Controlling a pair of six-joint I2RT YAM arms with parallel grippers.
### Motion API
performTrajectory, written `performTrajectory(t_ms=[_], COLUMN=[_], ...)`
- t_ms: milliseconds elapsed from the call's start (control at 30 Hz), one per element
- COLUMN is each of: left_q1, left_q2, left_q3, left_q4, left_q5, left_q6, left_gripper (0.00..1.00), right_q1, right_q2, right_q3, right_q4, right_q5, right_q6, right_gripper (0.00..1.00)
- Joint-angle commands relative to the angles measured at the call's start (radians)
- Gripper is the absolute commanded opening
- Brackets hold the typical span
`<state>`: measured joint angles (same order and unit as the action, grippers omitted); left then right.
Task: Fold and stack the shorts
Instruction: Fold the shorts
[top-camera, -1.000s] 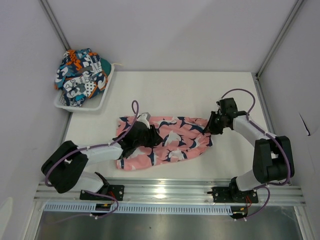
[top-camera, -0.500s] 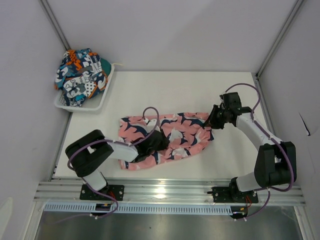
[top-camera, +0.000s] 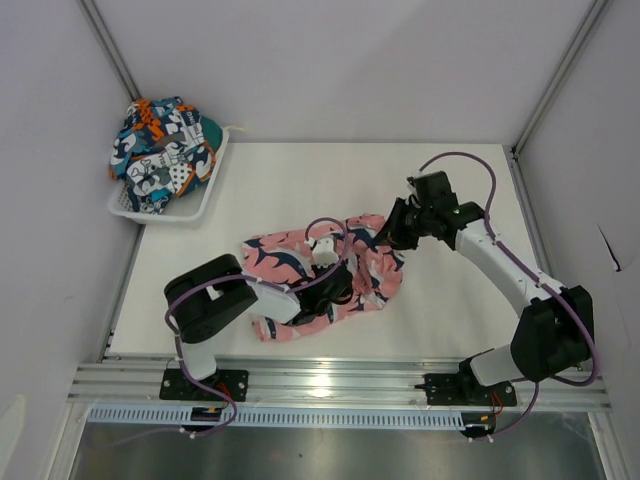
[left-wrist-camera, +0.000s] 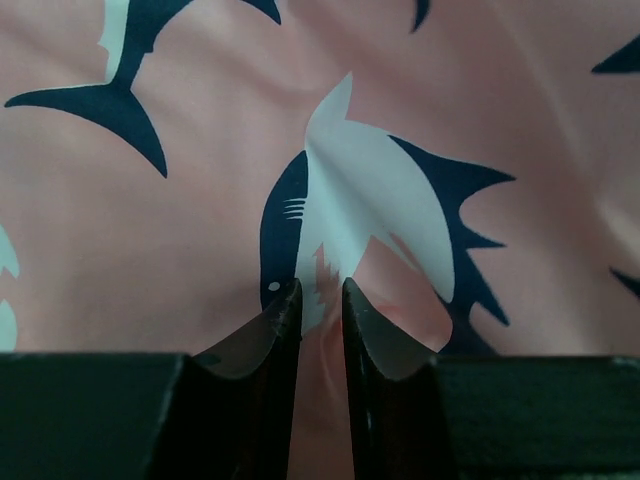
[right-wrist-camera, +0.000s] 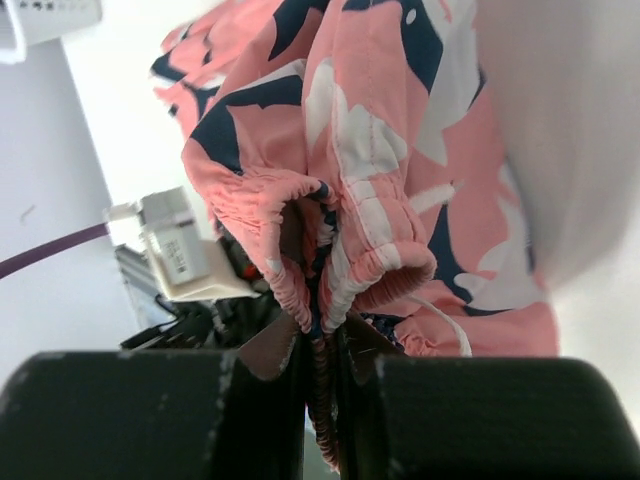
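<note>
The pink shark-print shorts (top-camera: 281, 258) lie bunched on the white table near the front middle. My left gripper (top-camera: 338, 287) rests low on their middle, its jaws nearly together on the pink fabric (left-wrist-camera: 200, 200). My right gripper (top-camera: 393, 232) is shut on the shorts' elastic waistband (right-wrist-camera: 345, 265) and holds that right end lifted above the rest of the cloth. A white drawstring (right-wrist-camera: 440, 318) hangs by it. The patchwork shorts (top-camera: 163, 148) sit heaped in a white basket (top-camera: 193, 210) at the back left.
Grey walls close in the table on the left, back and right. A metal rail (top-camera: 340, 385) runs along the near edge. The left arm's purple cable (top-camera: 322, 228) loops over the shorts.
My right gripper has carried the waistband left and up over the shorts. My left gripper has slid right along the fabric. The shorts have drawn in shorter.
</note>
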<state>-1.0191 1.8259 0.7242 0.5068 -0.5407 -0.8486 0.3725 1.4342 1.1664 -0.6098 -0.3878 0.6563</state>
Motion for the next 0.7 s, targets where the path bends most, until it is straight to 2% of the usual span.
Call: performTrajectory(t_ms=[0, 300, 433, 533, 667], left_q1=[-0.003, -0.007, -0.021, -0.022, -0.022], left_q2=[0.049, 0.059, 0.043, -0.017, -0.178], left_q3=[0.012, -0.009, -0.048, -0.075, -0.092], left_q4=[-0.025, 0.03, 0.104, 0.121, 0.027], left_q5=[-0.03, -0.033, -0.039, -0.03, -0.033], left_q6=[-0.001, 0.005, 0.022, 0.042, 0.078], left_gripper=[0.26, 0.25, 0.27, 0.31, 0.39], right_q1=[0.046, 0.06, 0.051, 0.036, -0.01], right_q2=[-0.041, -0.037, -0.015, 0.017, 0.049], right_q3=[0.055, 0.208, 0.259, 0.283, 0.308], right_q4=[0.027, -0.033, -0.073, -0.11, -0.166], right_q5=[-0.046, -0.057, -0.029, -0.025, -0.02], right_q6=[0.097, 0.151, 0.161, 0.135, 0.085], right_gripper=[0.0, 0.0, 0.0, 0.0, 0.0])
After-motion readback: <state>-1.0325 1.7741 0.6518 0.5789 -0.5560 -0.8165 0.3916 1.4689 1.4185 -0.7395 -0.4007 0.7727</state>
